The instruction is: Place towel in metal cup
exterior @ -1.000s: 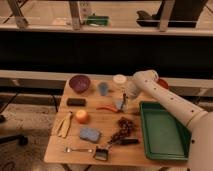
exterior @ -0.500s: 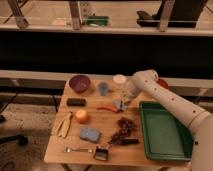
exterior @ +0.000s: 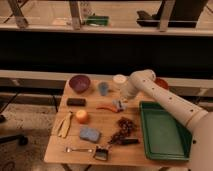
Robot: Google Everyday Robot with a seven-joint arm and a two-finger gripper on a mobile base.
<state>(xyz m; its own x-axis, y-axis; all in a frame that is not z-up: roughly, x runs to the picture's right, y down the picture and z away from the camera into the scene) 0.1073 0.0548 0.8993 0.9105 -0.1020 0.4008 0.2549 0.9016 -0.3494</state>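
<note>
Wooden table stands before a dark low wall, with pale floor to its left. Along the back of the top, from the left, are a purple bowl, a blue cup and a white cup, the last just beside the bend of the arm. An orange-red thing shows behind the arm.

The white arm reaches in from the right and bends down to the middle of the table. There the gripper is down on the towel, a small pale grey patch lying on the wood just right of a red-orange tool. Whether the jaws have closed on the cloth cannot be told from this angle.

A dark block lies left of the tool, below the bowl. Nearer the front sit a banana, an orange just beside it, a blue pad and a dark reddish cluster.

At the front edge lie a fork and, just right of it, what seems to be the metal cup, dark with a silvery rim. It is well apart from the towel. A green tray fills the right side of the table.
</note>
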